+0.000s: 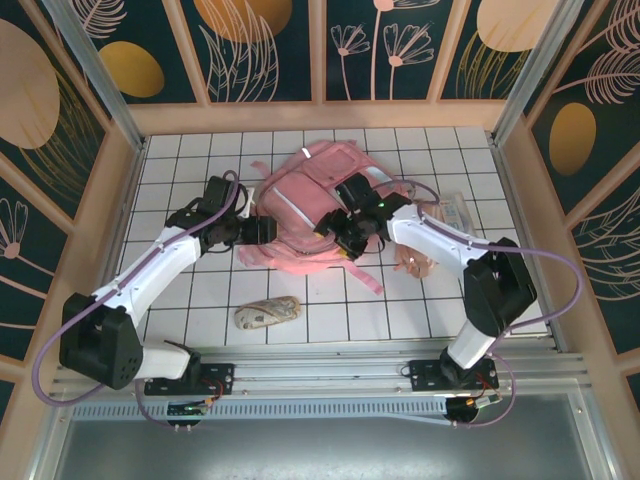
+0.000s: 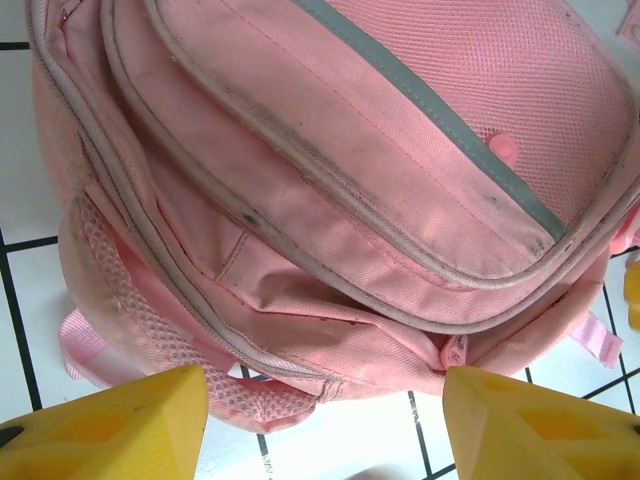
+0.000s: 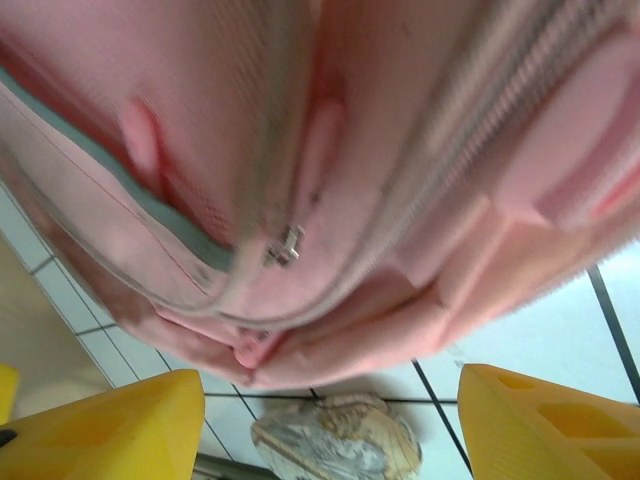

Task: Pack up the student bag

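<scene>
White tiles with dark grout lines covered the table [image 1: 190,290], and the student bag [image 1: 310,215] lay on it with its front pockets up, just ahead of both claws and pinched by neither. The left claw [image 2: 325,400] was open, its yellow fingers [image 2: 110,425] spread wide, with the bag's lower edge and a mesh side pocket [image 2: 130,300] directly in front of them. A pink zip pull [image 2: 453,350] sat just ahead of the finger on the right of that view. The right claw [image 3: 330,400] was open too. The bag loomed blurred just above and ahead of it, with a metal zip slider [image 3: 288,243] near its midline and a patterned pouch [image 3: 335,440] on the tiles beyond the gap between its fingertips. The zips in view looked shut, so the step in hand was probably opening a compartment. Doing it well would call for one claw to pin the fabric beside the zip track while the other closed squarely on the pull tab — not on loose cloth — and drew slowly along the curve of the teeth, so the soft bag neither slid nor bunched.
</scene>
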`<state>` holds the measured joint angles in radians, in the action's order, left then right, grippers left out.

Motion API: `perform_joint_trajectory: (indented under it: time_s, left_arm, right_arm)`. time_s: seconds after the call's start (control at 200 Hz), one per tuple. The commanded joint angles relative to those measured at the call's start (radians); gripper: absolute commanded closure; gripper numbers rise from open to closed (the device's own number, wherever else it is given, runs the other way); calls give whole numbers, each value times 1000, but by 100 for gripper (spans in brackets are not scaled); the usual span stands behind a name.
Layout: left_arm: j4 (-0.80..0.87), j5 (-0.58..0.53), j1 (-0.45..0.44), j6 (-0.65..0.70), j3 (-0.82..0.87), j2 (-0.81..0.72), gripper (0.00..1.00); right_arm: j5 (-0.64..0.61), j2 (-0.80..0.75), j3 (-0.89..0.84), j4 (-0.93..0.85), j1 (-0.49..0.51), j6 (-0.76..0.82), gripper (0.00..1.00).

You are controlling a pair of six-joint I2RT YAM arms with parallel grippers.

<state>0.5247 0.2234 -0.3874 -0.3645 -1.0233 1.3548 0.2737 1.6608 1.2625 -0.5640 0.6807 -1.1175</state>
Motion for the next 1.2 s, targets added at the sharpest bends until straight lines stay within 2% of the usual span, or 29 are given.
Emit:
perform_joint_trajectory:
  time_s: [0.0,0.22,0.816,1.001,1.036,1.076,1.111,1.171,1.196]
  left_arm:
    - [15,-20,-1,-3,12,-31,36]
    - [12,-24,-2,-14,31,-50,36]
    - [38,-39,-1,-1,22,-38,35]
    - [41,-40,-1,3,19,-30,35]
    - [40,-38,-2,3,19,-29,35]
    - [41,-38,-1,4,20,-29,35]
    - [41,-36,-1,3,22,-30,35]
    - [43,-36,-1,5,24,-33,35]
    - [41,-36,-1,5,25,-34,35]
  right_arm:
    - [-51,27,59,43,-27,3,33]
    - [-62,34,59,41,-53,22,35]
    - [-24,129,-36,164,-32,-16,33]
    - [-76,178,4,223,-31,-34,37]
    - [-86,185,6,241,-32,-44,40]
    - [-86,193,8,267,-36,-50,50]
    - [-85,194,4,293,-36,-57,66]
    - [-85,194,6,316,-38,-68,99]
    - [-84,192,8,317,-38,-70,100]
